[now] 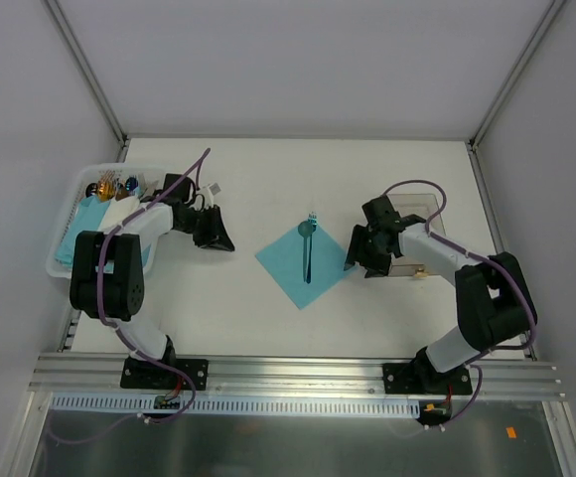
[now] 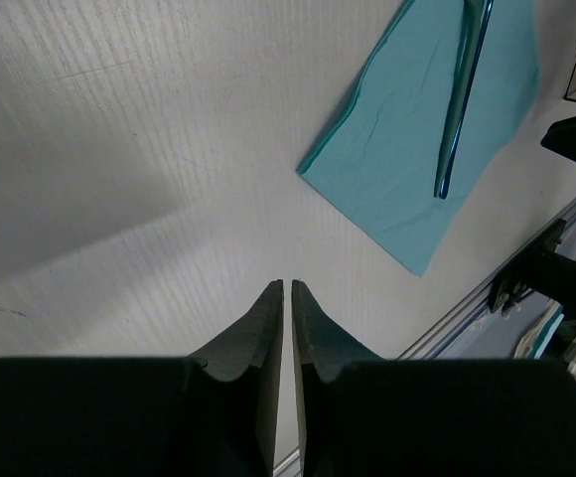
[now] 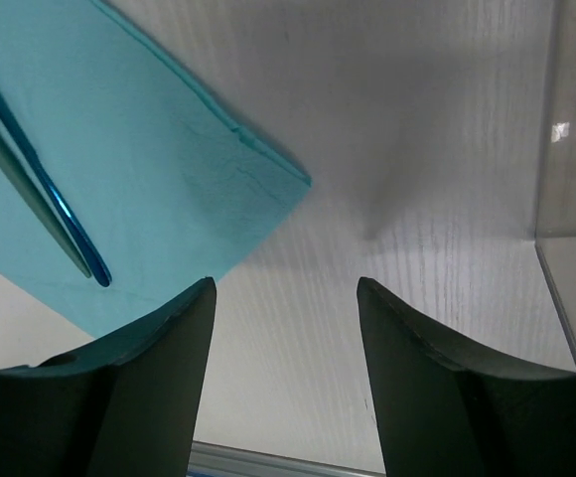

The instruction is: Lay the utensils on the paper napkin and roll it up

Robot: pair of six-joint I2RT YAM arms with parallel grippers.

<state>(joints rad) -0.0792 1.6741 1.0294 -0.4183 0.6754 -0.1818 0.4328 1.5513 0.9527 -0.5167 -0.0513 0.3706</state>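
Looking down from the top camera, I see the paper napkin lying flat near the middle of the table, turned so that 1 corner points toward the arm bases. The utensils lie on it, close together and running from the far corner toward the near one. Their heads reach past the far corner onto the bare table. In the right wrist view I count 2 thin handles side by side, 1 more green and 1 more blue.

My left gripper hangs over bare table, to the left of the napkin and well apart from it. Its fingers are almost together, with only a thin slit between them, and they hold nothing.

My right gripper is just beside the right corner of the napkin. Its jaws stand clearly apart, I see only the white table between them, and they grip nothing. I cannot tell if the fingertips touch the surface.

At the far left stands a white basket with teal things inside. A clear box stands behind the right arm.
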